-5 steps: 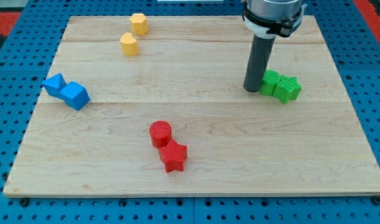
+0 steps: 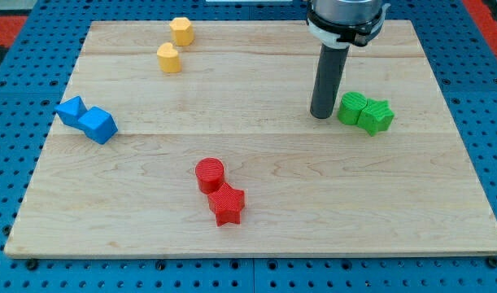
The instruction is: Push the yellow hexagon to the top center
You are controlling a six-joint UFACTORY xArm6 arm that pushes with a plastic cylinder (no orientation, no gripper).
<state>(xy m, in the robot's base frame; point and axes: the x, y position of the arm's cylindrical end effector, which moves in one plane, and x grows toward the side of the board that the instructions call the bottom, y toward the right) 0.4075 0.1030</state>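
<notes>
The yellow hexagon [image 2: 180,31] sits near the board's top edge, left of centre. A second yellow block [image 2: 168,58], rounded on one side, lies just below and left of it. My tip [image 2: 320,115] rests on the board right of centre, far to the right of both yellow blocks. It stands just left of two green blocks [image 2: 365,111], with a small gap to the nearer one.
Two blue blocks [image 2: 85,120] lie touching at the view's left. A red cylinder [image 2: 209,173] and a red star [image 2: 227,203] touch each other at bottom centre. The wooden board [image 2: 256,236] lies on a blue pegboard surface.
My tip has moved a little to the left, away from the green blocks. No block has moved.
</notes>
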